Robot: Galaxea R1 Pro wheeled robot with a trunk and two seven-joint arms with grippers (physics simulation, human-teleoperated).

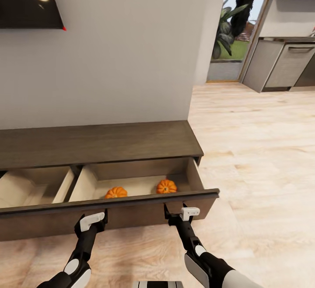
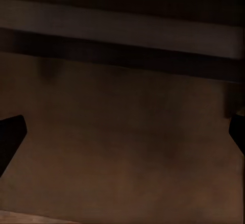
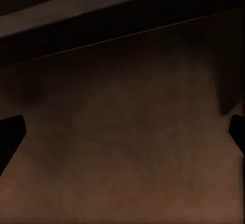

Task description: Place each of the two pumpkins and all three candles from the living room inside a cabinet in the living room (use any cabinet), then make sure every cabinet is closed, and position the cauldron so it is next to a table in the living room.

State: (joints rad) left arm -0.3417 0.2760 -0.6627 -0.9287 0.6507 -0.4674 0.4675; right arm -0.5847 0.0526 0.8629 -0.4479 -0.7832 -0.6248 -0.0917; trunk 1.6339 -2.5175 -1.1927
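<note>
From the head view, the long dark-brown cabinet sits against the wall with its right-hand drawer pulled out. Both pumpkins are already in there: one toward the middle, the other just right of it, both near the front edge. So that part looks done. No candles or cauldron anywhere I can see, so I'd guess those are still left, plus shutting the drawer. There's a second open compartment on the left that looks empty, though its left end is cut off.

The left gripper and right gripper are both right up at the drawer front, like they're lined up to push it shut. Whether they actually touch it, can't tell from here.

Left wrist view: just dark brown wood panel close up, with black fingertips at each side, spread wide, holding nothing.

Right wrist view: same deal, brown panel, fingertips far apart, empty. Super murky, no detail.
</note>
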